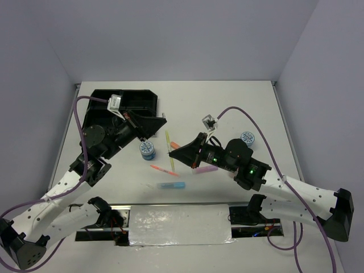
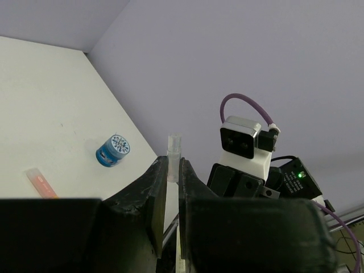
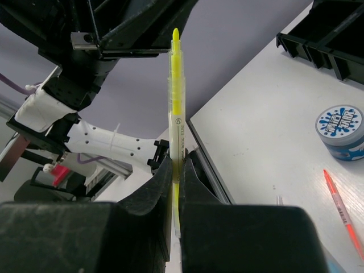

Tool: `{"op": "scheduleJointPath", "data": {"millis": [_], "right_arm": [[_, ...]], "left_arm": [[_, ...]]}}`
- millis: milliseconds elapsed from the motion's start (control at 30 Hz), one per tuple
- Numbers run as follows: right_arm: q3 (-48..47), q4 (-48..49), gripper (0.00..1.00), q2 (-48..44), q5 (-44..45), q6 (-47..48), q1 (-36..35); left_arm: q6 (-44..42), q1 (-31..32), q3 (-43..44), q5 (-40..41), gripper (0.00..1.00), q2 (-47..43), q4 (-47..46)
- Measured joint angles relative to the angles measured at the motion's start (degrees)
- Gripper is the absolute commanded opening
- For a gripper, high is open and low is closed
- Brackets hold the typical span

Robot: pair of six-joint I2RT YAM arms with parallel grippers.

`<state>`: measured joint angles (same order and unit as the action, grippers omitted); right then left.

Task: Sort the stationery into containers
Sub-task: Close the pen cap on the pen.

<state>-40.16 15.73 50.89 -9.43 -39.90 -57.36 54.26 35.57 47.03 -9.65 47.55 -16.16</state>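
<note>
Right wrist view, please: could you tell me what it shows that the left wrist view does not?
Only the right wrist view: the right pincer shut on a yellow pen, a pink pen lying flat, and a corner of the black tray. Only the left wrist view: the left pincer closed on a thin clear-ended piece, an orange highlighter, and the right arm's camera. Both: the white table and a blue-white jar, though the left view's jar may be a different one.
</note>
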Motion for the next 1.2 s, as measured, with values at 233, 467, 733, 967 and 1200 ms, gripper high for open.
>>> {"op": "scheduleJointPath", "data": {"millis": [233,467,733,967,1200], "right_arm": [[0.0,-0.85,0.0,0.24,0.66,1.05,0.0],[-0.79,-1.64,0.0,2.27,1.09,2.25,0.02],[-1.53,-2.6,0.0,2.82,1.2,2.93,0.02],[-2.16,-3.43,0.0,2.82,1.68,3.63,0.09],[-2.73,-3.96,0.0,2.82,2.4,4.09,0.42]], "left_arm": [[-0.17,0.0,0.26,0.37,0.0,0.07,0.42],[-0.33,0.0,0.26,0.39,0.0,0.07,1.42],[-1.75,0.0,0.26,0.98,0.0,0.04,3.23],[-2.05,0.0,0.26,1.53,0.0,-0.11,4.28],[-2.08,0.0,0.26,1.66,0.0,-0.17,4.7]]}}
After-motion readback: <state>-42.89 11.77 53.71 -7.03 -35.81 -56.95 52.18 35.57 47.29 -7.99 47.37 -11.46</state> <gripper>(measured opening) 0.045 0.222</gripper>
